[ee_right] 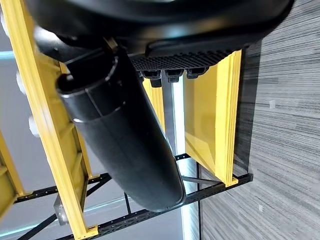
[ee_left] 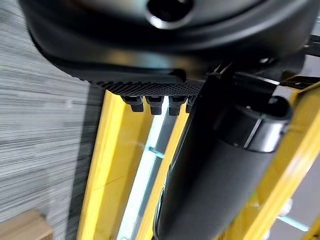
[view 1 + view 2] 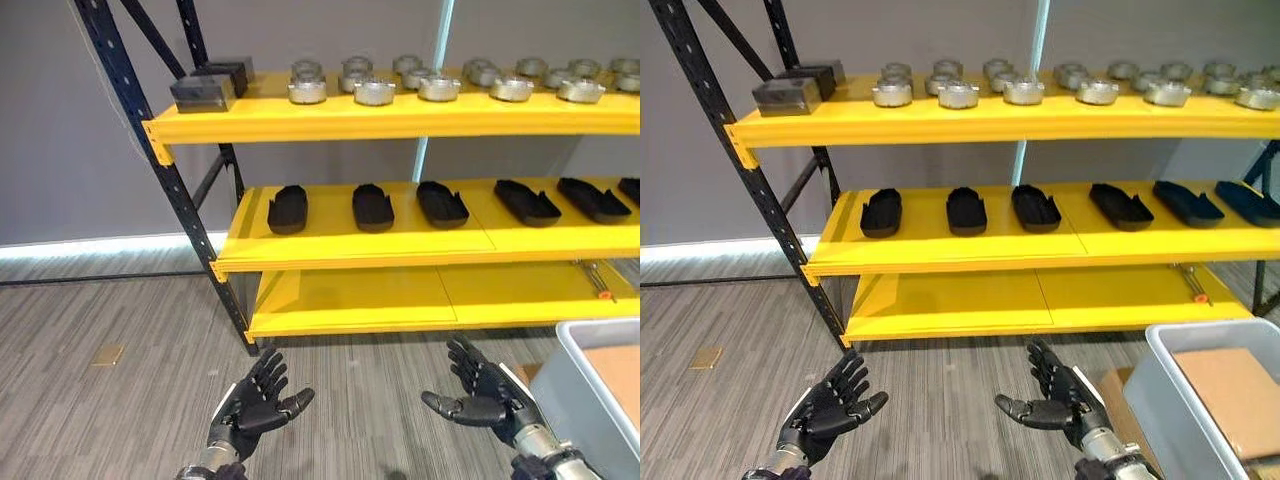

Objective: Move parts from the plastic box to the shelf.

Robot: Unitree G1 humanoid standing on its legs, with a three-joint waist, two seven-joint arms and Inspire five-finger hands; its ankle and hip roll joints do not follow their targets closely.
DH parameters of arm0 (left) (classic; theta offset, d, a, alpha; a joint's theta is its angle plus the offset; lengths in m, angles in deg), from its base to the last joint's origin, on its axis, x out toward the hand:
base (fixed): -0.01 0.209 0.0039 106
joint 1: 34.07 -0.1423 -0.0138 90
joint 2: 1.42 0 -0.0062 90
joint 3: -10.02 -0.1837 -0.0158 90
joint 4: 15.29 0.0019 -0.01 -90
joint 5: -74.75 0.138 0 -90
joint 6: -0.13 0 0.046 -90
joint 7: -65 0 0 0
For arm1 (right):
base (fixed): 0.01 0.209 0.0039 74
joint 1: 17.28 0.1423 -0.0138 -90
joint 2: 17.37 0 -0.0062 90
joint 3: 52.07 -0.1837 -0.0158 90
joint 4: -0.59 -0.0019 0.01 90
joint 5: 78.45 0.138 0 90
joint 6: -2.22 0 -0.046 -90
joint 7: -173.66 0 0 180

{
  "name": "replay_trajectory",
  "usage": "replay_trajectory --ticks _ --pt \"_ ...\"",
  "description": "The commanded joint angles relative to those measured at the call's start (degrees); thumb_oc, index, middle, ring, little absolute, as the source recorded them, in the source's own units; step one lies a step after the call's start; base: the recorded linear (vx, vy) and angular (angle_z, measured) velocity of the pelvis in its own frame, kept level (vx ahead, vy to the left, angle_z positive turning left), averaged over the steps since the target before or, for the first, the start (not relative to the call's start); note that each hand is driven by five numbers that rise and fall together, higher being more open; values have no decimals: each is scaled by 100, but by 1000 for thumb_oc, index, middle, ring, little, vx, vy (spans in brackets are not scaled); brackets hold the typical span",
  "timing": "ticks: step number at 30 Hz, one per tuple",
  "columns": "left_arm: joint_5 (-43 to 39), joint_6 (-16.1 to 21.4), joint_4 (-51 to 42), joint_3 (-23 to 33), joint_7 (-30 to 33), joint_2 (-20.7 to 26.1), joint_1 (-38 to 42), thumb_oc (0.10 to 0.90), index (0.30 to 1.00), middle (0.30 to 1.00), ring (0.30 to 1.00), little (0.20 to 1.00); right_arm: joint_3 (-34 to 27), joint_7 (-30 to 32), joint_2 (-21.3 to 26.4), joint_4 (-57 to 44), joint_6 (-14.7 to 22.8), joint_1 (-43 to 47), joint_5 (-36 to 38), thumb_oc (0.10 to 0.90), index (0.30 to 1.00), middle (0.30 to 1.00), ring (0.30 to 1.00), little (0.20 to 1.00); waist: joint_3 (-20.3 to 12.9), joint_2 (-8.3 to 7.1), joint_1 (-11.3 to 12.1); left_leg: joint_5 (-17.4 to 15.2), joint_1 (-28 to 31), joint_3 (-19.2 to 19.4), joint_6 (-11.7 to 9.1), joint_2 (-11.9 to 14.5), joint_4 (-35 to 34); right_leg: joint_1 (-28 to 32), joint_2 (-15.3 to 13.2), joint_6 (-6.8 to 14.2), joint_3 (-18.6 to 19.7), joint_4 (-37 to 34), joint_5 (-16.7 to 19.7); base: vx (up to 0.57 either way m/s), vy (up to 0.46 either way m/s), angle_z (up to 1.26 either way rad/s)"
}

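A yellow shelf (image 3: pixel 400 126) with three levels stands ahead of me. Its top level carries several round metal parts (image 3: pixel 374 92) and three dark blocks (image 3: pixel 203 92). Several black oblong parts (image 3: pixel 288 210) lie in a row on the middle level (image 3: pixel 330 245). The bottom level (image 3: pixel 350 300) holds only a small tool. A grey plastic box (image 3: pixel 1170 400) sits on the floor at the lower right, with a brown cardboard sheet (image 3: pixel 1230 395) in it. My left hand (image 3: pixel 255 405) and my right hand (image 3: pixel 480 395) hover open and empty above the floor in front of the shelf.
Dark blue uprights and braces (image 3: pixel 130 100) frame the shelf's left end. A small orange-tipped tool (image 3: pixel 597 285) lies on the bottom level at the right. A tan patch (image 3: pixel 107 354) marks the striped grey floor at the left. Grey wall stands behind.
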Motion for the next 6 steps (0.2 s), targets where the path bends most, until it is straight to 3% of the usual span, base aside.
replay_trajectory --ticks 1,6 --pt "-30 568 -539 173 10 -5 392 900 1000 1000 1000 1000 42 48 -26 -257 537 510 274 900 1000 1000 1000 1000 -264 -120 -13 181 17 -148 53 55 23 360 -351 -14 38 4 389 17 28 -12" --pt "51 575 -508 170 98 -29 450 900 1000 1000 1000 1000 220 72 -107 -164 500 640 289 900 1000 1000 1000 1000 -325 -193 16 104 74 -100 93 15 8 372 -409 39 86 -51 444 32 22 -7"
